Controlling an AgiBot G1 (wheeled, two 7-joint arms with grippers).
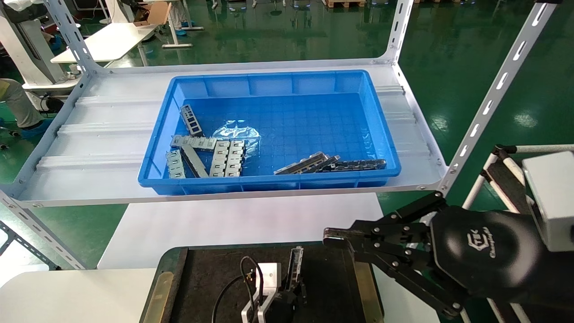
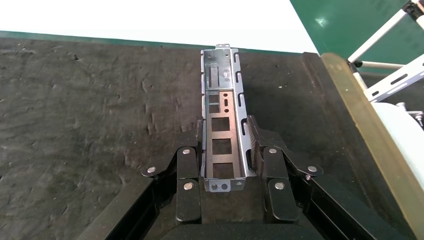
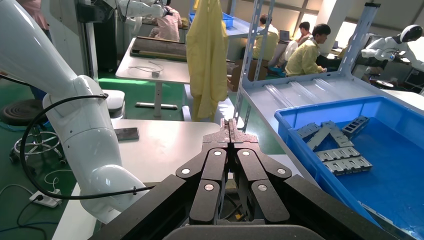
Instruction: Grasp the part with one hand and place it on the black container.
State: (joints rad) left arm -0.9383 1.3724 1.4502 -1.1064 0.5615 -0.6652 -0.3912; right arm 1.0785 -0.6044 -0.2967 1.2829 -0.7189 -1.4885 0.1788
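Note:
The part (image 2: 222,75), a silver-grey channel with rectangular cut-outs, lies lengthwise on the black container (image 2: 90,110). My left gripper (image 2: 225,125) is shut on the part's near end, one finger against each side wall. In the head view the left gripper (image 1: 291,287) and the part (image 1: 296,262) sit low over the middle of the black container (image 1: 210,278). I cannot tell whether the part rests on the surface or hangs just above it. My right gripper (image 1: 329,235) is shut and empty, held at the container's right edge; it also shows in the right wrist view (image 3: 230,124).
A blue plastic bin (image 1: 269,177) with several more metal parts stands on the white shelf (image 1: 89,148) beyond the container. A slanted shelf post (image 1: 493,98) rises at the right. The container's brass edge strips (image 1: 157,291) run along its sides.

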